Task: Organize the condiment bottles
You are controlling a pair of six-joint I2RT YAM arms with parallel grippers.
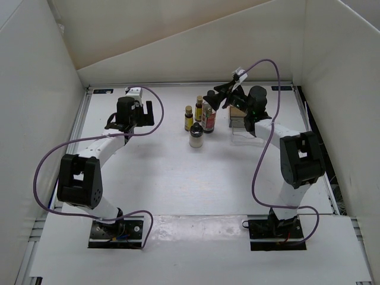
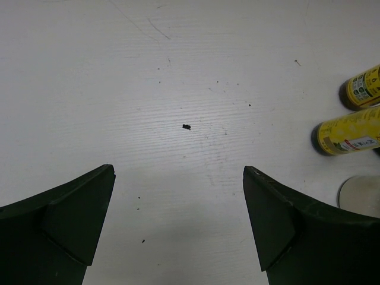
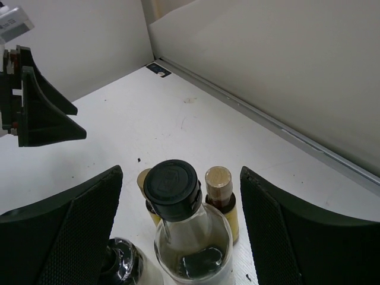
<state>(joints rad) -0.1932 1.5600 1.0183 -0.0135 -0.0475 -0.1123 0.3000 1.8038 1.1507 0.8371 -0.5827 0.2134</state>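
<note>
Four condiment bottles stand grouped at the table's far middle: a tall clear bottle [image 1: 208, 116] with black cap and red label, two tiny yellow brown-capped bottles [image 1: 188, 118] [image 1: 199, 108], and a squat whitish dark-capped bottle [image 1: 196, 136] in front. My right gripper [image 1: 218, 97] is open and hovers over the group. In the right wrist view [image 3: 181, 170] its fingers stand apart on either side of the tall bottle's cap [image 3: 172, 185], not touching it. My left gripper [image 1: 138, 117] is open and empty over bare table, left of the bottles [image 2: 178, 171].
A clear brownish rectangular tray [image 1: 243, 129] sits right of the bottles, under my right arm. White walls enclose the table on three sides. In the left wrist view the yellow bottles [image 2: 347, 130] and the squat bottle [image 2: 361, 195] show at the right edge.
</note>
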